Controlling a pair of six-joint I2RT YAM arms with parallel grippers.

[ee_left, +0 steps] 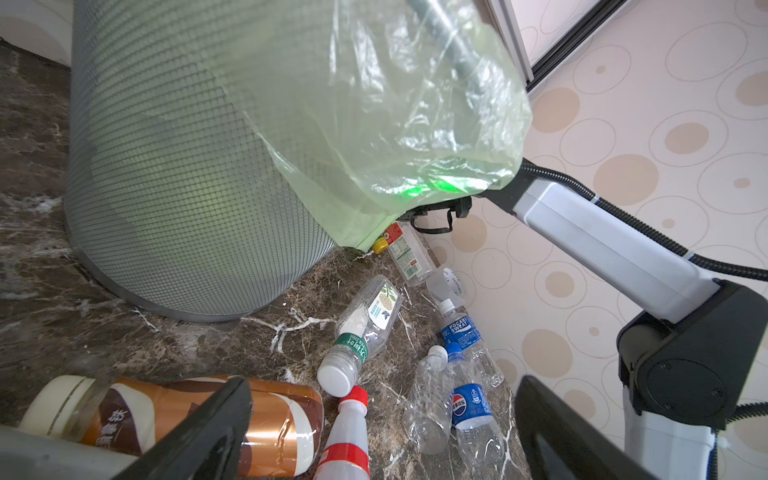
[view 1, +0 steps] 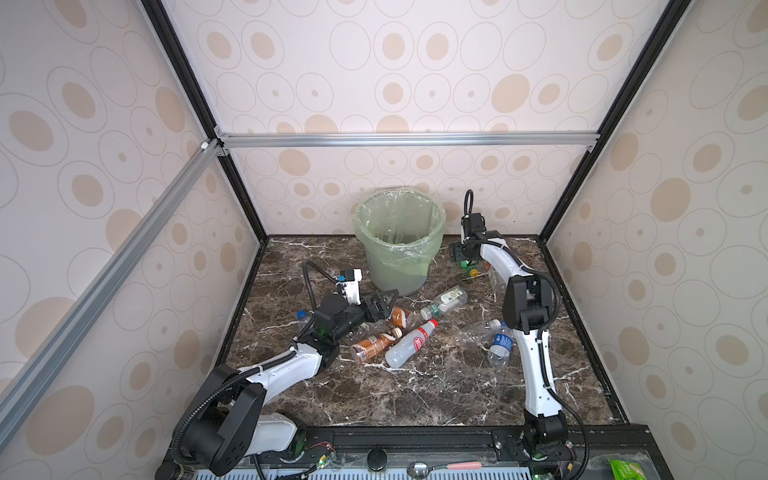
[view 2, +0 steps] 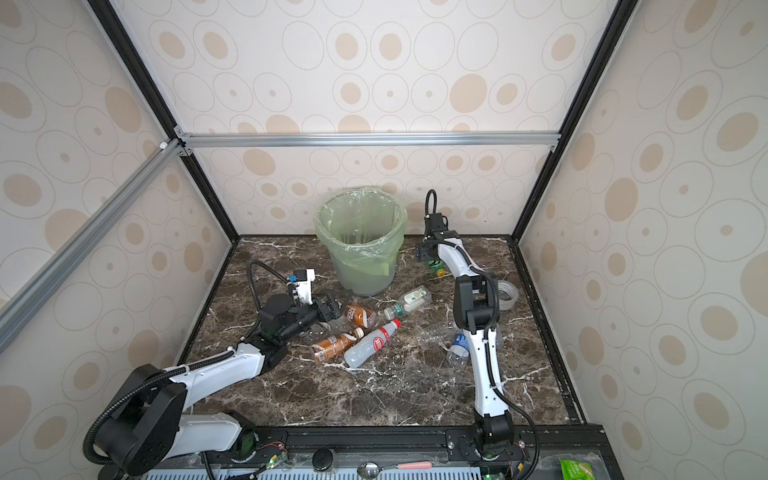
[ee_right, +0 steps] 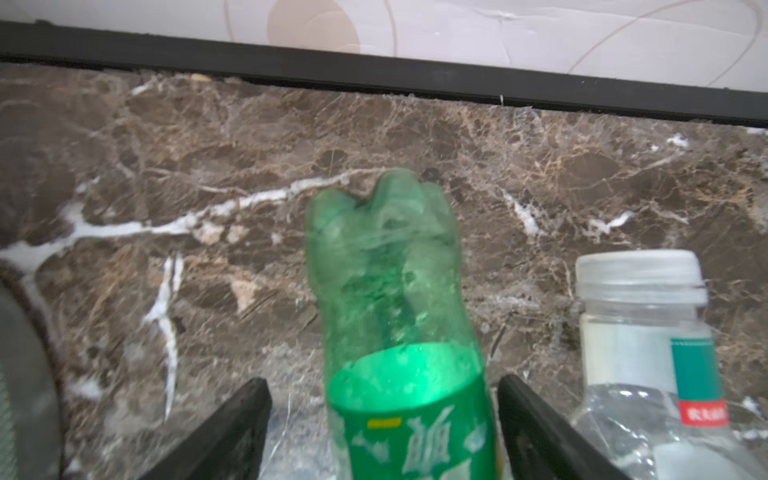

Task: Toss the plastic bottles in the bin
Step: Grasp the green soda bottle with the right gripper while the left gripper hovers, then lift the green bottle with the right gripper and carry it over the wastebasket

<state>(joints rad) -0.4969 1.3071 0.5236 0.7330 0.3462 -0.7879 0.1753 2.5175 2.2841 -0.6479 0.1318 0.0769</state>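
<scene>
The bin (view 1: 395,270), grey with a pale green bag, stands at the back middle in both top views (view 2: 361,270). To its right, my right gripper (ee_right: 383,384) is open, its jaws standing either side of a lying green bottle (ee_right: 386,270), the right one close to it (view 1: 469,268). My left gripper (ee_left: 382,390) is open in front of the bin (ee_left: 187,166), one finger over a brown-labelled bottle (ee_left: 274,419). A white red-capped bottle (view 1: 409,345), a second brown bottle (view 1: 372,345), a clear green-labelled bottle (view 1: 444,303) and blue-labelled bottles (view 1: 500,347) lie on the marble.
A clear white-capped bottle (ee_right: 648,332) lies right beside the green one. A roll of clear tape (view 2: 508,294) sits near the right wall. The back wall's black edge (ee_right: 374,79) is just beyond the right gripper. A spoon (view 1: 440,467) lies on the front rail.
</scene>
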